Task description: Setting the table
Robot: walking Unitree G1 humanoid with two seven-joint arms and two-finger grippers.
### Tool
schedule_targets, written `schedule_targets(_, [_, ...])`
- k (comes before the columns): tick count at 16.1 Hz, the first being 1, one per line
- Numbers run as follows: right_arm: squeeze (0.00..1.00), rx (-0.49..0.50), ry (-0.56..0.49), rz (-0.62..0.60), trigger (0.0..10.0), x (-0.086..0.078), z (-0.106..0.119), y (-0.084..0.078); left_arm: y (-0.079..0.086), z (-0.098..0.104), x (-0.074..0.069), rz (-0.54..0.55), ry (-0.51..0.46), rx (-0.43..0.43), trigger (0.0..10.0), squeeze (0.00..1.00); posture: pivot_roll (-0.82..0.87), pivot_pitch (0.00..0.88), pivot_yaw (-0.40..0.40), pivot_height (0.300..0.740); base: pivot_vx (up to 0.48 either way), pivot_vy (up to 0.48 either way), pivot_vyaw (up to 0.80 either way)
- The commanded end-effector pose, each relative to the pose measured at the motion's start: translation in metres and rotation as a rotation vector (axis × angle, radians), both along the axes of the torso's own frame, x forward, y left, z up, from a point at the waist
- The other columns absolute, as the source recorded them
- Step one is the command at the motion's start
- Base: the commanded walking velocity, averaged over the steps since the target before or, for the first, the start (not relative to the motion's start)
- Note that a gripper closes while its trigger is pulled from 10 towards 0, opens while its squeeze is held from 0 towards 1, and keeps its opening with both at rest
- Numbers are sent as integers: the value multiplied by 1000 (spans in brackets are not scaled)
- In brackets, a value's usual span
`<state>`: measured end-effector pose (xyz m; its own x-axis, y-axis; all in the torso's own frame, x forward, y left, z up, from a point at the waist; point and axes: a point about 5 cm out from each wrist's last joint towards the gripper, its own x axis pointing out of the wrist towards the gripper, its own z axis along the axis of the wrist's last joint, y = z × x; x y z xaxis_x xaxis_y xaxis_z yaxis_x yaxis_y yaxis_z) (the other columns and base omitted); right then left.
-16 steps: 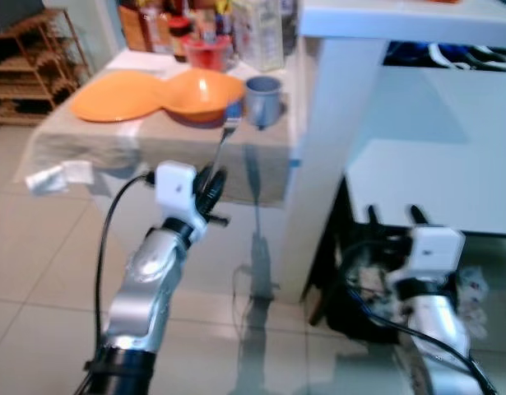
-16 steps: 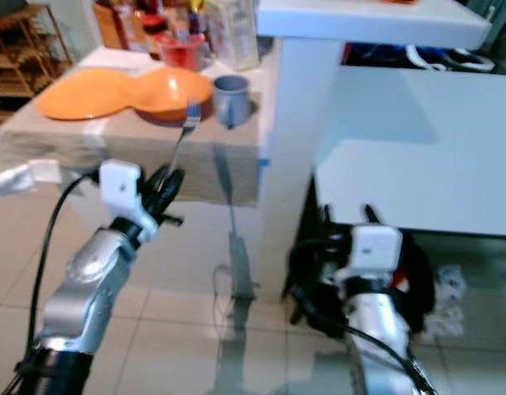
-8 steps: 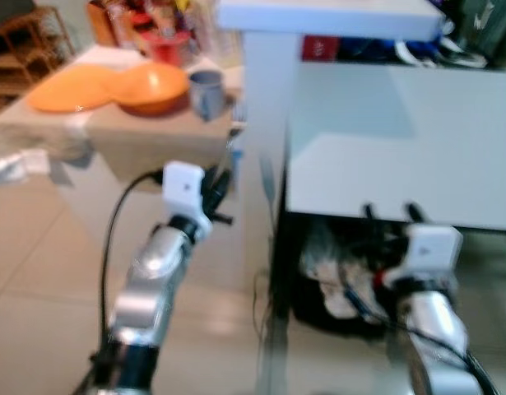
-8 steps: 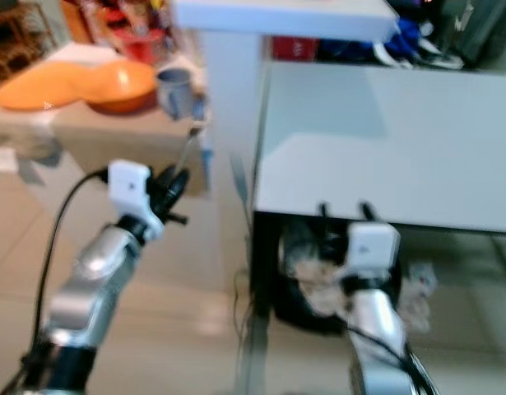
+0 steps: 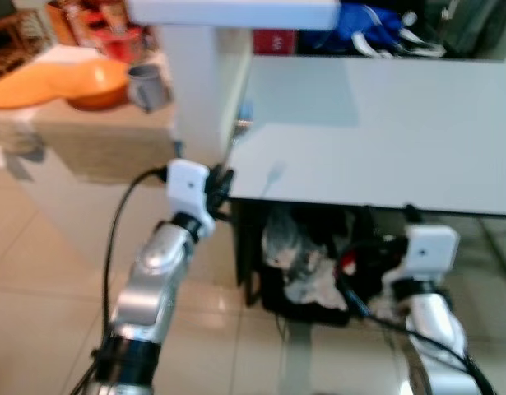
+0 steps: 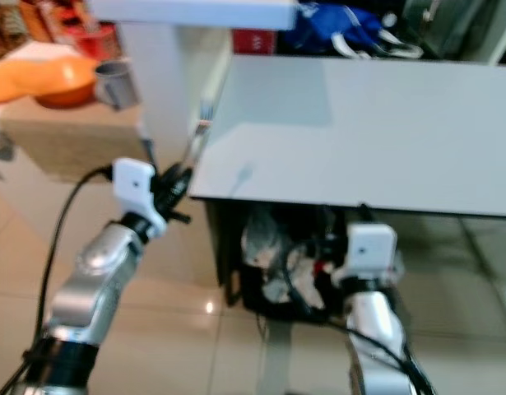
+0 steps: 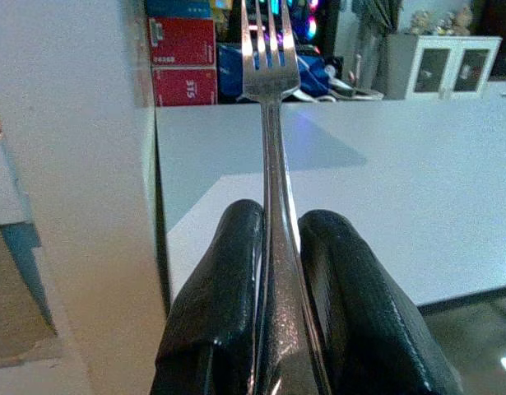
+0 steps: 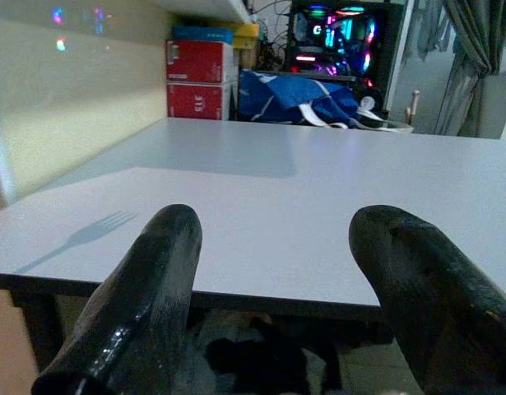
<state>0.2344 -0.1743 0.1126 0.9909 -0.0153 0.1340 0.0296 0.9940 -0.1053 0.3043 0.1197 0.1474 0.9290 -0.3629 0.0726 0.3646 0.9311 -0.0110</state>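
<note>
Tabletop (image 5: 384,123), white and wide, lies ahead of both pincers; clutter beneath it is too blurred to identify. Left gripper (image 7: 273,239) is raised near its corner, fingers clamped on an upright fork (image 7: 271,99), handle end hidden between them. Right gripper (image 8: 273,247) sits low before the near edge, fingers apart, holding nothing.

Right gripper (image 8: 273,288): fingers (image 8: 137,304) spread wide, nothing between them. Directly ahead lies the white table (image 8: 318,206), its near edge just beyond the fingertips. Red boxes (image 8: 200,78) and blue bag (image 8: 298,95) stand past the far edge
</note>
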Motion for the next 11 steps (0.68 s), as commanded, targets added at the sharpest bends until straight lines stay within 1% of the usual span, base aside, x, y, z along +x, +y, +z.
schedule_targets(1, [0,-15,-3,-17,10000,2,2,-4,-5,3,3,-17,-7,2,0,0,-60,12,65,740,0,-416,0])
schedule_targets(6, [0,-21,0,-18,10000,1,1,-5,-5,3,8,-12,-8,15,0,0,-67,15,64,740,265,-397,0])
schedule_targets(11, [0,-24,5,-18,10000,0,1,-6,-6,3,8,-15,-12,28,0,0,-68,23,65,740,293,-377,0])
